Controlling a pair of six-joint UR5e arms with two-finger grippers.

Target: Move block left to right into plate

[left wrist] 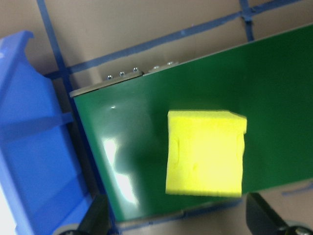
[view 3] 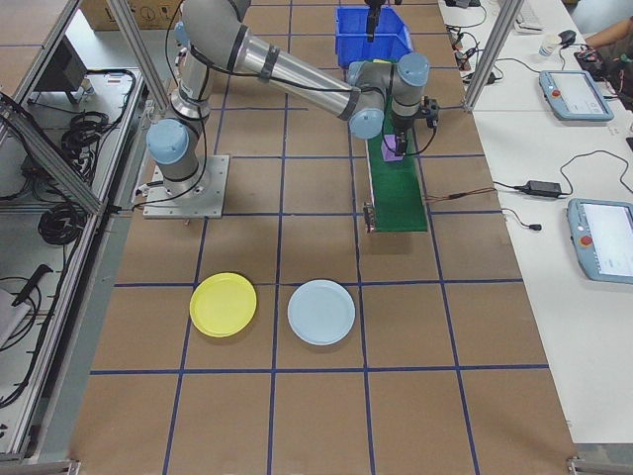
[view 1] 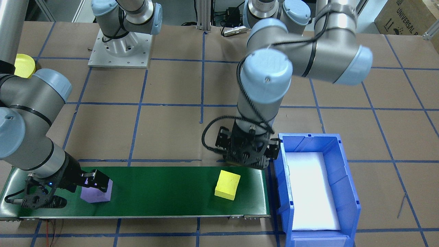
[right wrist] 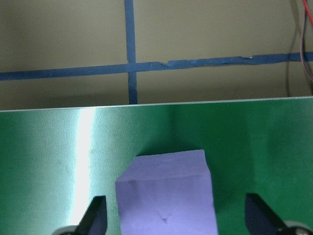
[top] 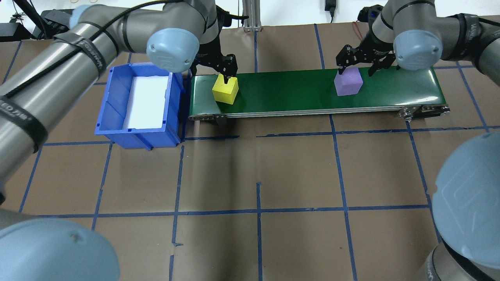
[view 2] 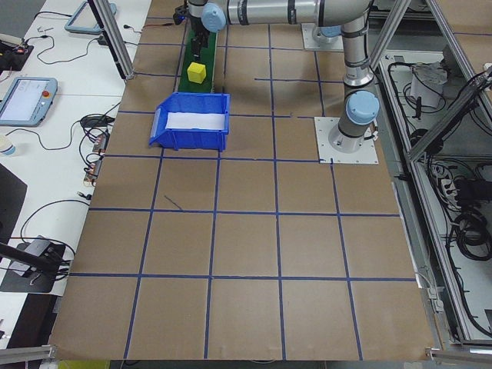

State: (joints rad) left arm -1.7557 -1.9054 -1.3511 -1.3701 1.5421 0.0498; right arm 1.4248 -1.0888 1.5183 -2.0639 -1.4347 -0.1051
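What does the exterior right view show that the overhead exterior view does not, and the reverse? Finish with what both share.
Only the exterior right view shows the yellow plate and the pale blue plate on the table, apart from the belt, plus the right arm's base and the operators' desk with tablets. Only the overhead exterior view shows the yellow block under the left hand, and the white liner inside the blue bin. Both show the green belt, the purple block, the right hand over it, and the bin.
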